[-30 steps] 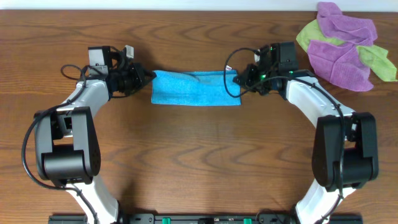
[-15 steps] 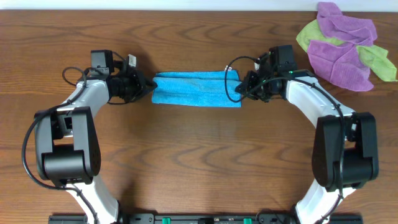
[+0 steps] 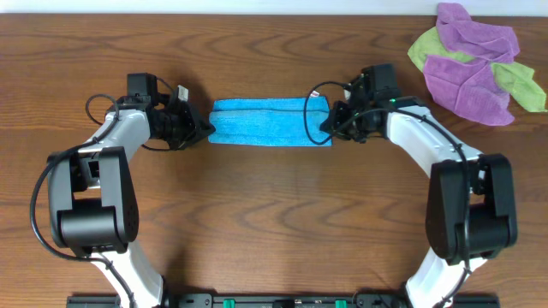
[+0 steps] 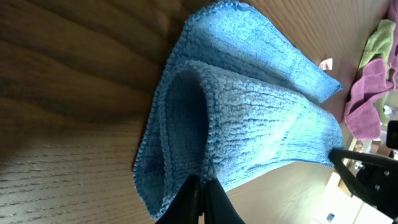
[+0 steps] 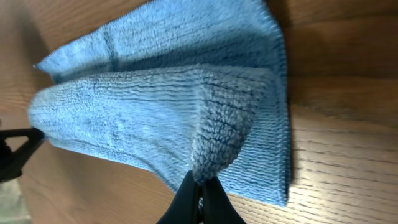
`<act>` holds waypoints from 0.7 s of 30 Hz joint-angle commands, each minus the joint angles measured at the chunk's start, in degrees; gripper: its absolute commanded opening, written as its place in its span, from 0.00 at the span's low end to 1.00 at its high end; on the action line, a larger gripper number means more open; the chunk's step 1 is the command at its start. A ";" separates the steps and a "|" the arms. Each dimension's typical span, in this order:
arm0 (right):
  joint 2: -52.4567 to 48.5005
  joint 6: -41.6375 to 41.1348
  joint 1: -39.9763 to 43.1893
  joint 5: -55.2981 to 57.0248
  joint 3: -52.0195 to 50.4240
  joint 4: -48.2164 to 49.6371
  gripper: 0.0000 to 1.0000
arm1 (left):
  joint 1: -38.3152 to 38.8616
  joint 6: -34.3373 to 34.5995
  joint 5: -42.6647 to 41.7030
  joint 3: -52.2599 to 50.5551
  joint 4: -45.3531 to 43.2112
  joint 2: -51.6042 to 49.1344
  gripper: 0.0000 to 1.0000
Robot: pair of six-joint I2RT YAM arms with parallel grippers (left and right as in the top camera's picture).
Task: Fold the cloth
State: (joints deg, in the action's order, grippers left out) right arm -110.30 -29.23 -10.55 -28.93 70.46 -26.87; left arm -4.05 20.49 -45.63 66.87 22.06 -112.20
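Note:
The sky-blue cloth lies as a long folded strip on the wooden table between my two grippers. My left gripper is shut on the cloth's left end; in the left wrist view its fingers pinch a lifted layer of the cloth. My right gripper is shut on the cloth's right end; in the right wrist view its fingers pinch a raised fold of the cloth. A small white tag shows at the cloth's far edge.
A pile of purple cloths and lime-green cloths lies at the back right corner of the table. The table's back edge runs well behind the cloth.
Both grippers moved toward the table's front, drawing the cloth's held upper layer forward while its far edge stayed in place. The strip looks about as wide as before but more even now.

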 commanded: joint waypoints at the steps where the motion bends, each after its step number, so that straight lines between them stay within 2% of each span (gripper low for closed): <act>1: -0.44 1.03 -0.90 2.49 0.79 0.33 0.01 | 0.07 -1.44 1.53 0.96 -0.74 -0.92 0.06; 9: -0.44 0.96 -0.76 3.61 0.79 1.44 0.01 | 0.07 -0.87 2.14 1.22 -4.33 -0.92 0.06; 21: -0.46 -2.71 -0.33 2.60 0.83 10.99 0.02 | 0.07 -1.27 5.99 6.56 -6.99 -0.94 0.05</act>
State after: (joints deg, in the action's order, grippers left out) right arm -110.30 -30.26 -11.27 -26.11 70.46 -16.40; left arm -4.05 20.51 -41.87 71.83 15.57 -112.20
